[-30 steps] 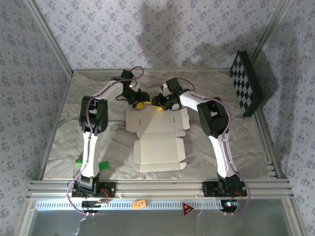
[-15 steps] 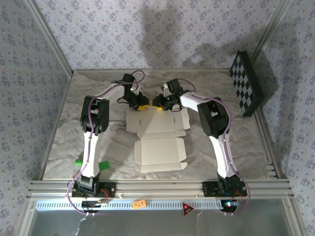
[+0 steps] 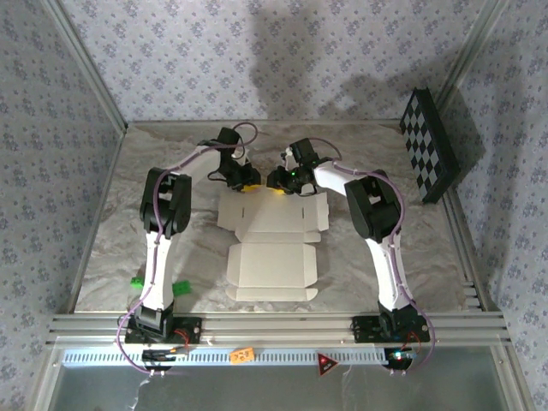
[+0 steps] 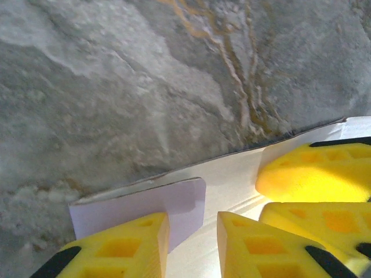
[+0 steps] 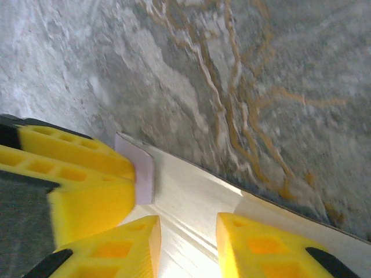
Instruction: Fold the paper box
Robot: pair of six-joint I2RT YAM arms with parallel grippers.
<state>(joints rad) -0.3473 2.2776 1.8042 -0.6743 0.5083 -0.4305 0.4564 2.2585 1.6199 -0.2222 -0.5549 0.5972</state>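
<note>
Together, left pincer (image 3: 247, 182) and right pincer (image 3: 278, 185) overlie the paper box (image 3: 272, 261).

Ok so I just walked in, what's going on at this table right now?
Two robot arms are working on the paper box, which is a flat cream-white cut-out lying on the marbled table. The left tool and the right tool sit close together at the sheet's far edge, both with their jaws partly open over the card. A small flap there shows its lavender side, so it is bent up or over. The rest of the sheet looks flat, with no box shape yet.
</note>
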